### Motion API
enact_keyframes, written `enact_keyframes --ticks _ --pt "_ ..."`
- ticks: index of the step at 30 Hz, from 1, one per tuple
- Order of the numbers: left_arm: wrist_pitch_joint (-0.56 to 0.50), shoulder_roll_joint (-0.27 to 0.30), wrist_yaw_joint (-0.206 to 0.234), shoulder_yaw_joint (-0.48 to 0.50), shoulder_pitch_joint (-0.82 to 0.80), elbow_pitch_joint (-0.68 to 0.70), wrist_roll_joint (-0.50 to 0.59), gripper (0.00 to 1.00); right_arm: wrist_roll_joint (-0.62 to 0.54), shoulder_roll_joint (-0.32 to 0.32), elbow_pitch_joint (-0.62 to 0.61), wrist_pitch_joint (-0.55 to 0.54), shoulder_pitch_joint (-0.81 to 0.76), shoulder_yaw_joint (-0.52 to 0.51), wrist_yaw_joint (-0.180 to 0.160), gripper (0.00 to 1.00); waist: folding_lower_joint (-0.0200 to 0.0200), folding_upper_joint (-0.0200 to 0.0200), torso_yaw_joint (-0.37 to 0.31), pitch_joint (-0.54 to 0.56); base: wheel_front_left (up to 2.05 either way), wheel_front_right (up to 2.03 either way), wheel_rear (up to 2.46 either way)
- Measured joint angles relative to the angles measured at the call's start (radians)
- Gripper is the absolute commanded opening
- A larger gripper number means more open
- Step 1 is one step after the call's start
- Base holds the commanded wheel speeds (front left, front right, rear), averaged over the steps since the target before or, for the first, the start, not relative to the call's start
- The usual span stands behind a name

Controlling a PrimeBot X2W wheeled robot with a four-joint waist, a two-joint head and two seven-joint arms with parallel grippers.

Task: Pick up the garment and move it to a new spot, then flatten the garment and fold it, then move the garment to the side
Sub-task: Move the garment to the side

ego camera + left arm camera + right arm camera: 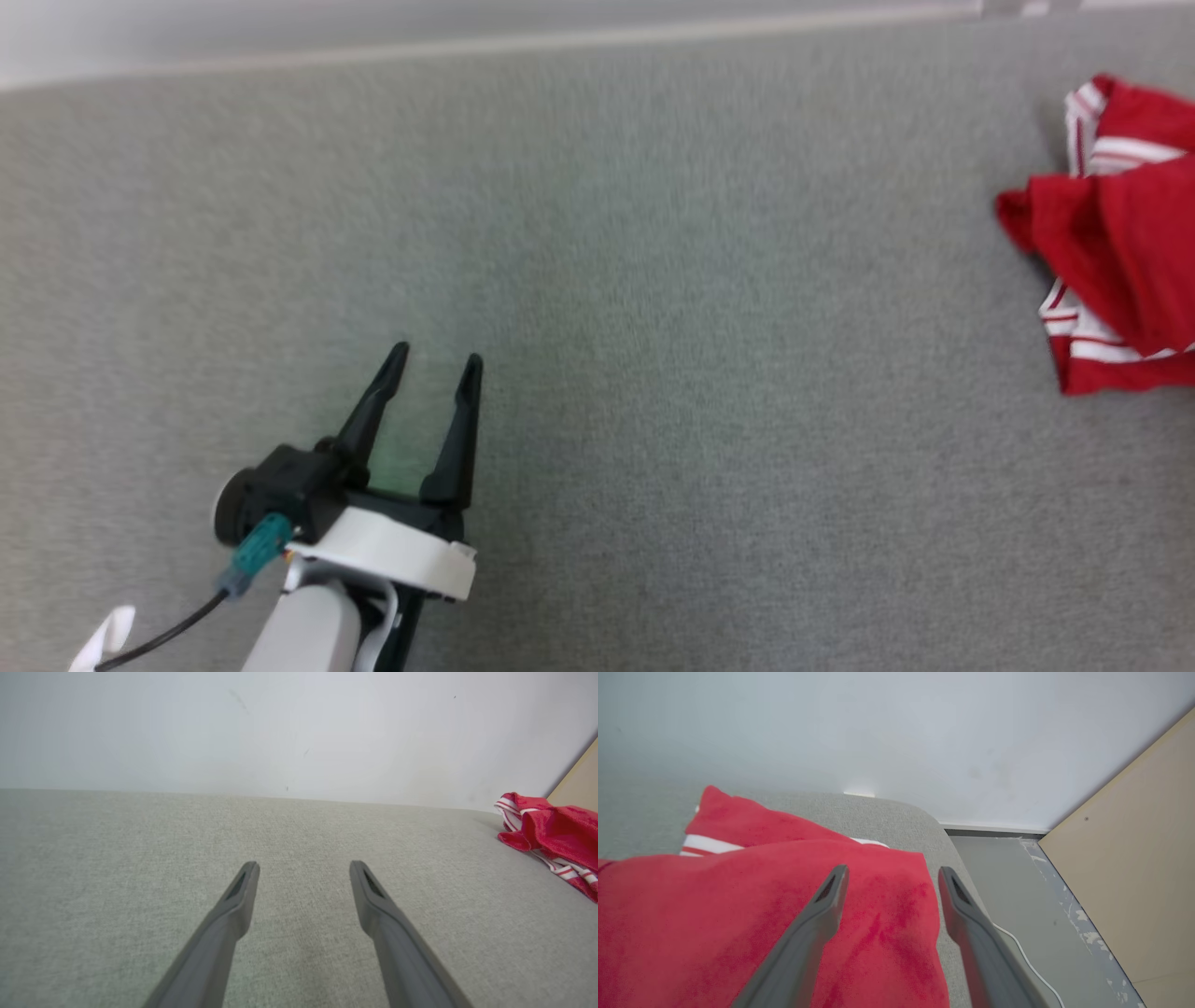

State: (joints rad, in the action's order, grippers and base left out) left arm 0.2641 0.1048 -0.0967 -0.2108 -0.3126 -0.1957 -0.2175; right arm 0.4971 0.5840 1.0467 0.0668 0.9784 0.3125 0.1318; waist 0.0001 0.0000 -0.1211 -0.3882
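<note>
The garment [1120, 243] is red with white stripes and lies bunched at the right edge of the grey fabric surface [653, 280]. It also shows at the far right of the left wrist view [556, 835]. My left gripper [437, 357] stands open over bare fabric at the lower left, far from the cloth; its fingers are spread with nothing between them [303, 865]. My right gripper [892, 872] is open just above the garment [738, 914], close to the surface's rounded right corner, with no cloth between its fingers.
A white wall [280, 728] runs along the far edge of the surface. Past the right corner lie a grey floor [1008, 882] with a thin white cable [1027, 956], and a tan board [1134, 858] leaning at the right.
</note>
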Motion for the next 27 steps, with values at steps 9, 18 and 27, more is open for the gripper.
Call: enact_keyframes --ticks 9,18,27 --pt "0.0 -0.014 0.007 0.126 0.106 0.024 -0.041 1.0 0.06 -0.06 -0.249 0.103 -0.113 0.096 0.0 1.0 -0.0001 0.0 0.021 0.216 0.0 0.0 0.0" --pt "0.0 -0.032 0.005 0.208 0.197 0.002 -0.091 1.0 0.092 -0.113 -0.5 0.139 -0.375 0.062 0.0 1.0 -0.0002 0.0 0.036 0.384 0.0 0.0 0.0" --pt "0.0 -0.038 0.001 0.235 0.25 -0.024 -0.055 1.0 0.041 -0.285 -0.665 0.182 -0.725 -0.105 0.0 1.0 -0.0002 0.0 0.044 0.419 0.0 0.0 0.0"
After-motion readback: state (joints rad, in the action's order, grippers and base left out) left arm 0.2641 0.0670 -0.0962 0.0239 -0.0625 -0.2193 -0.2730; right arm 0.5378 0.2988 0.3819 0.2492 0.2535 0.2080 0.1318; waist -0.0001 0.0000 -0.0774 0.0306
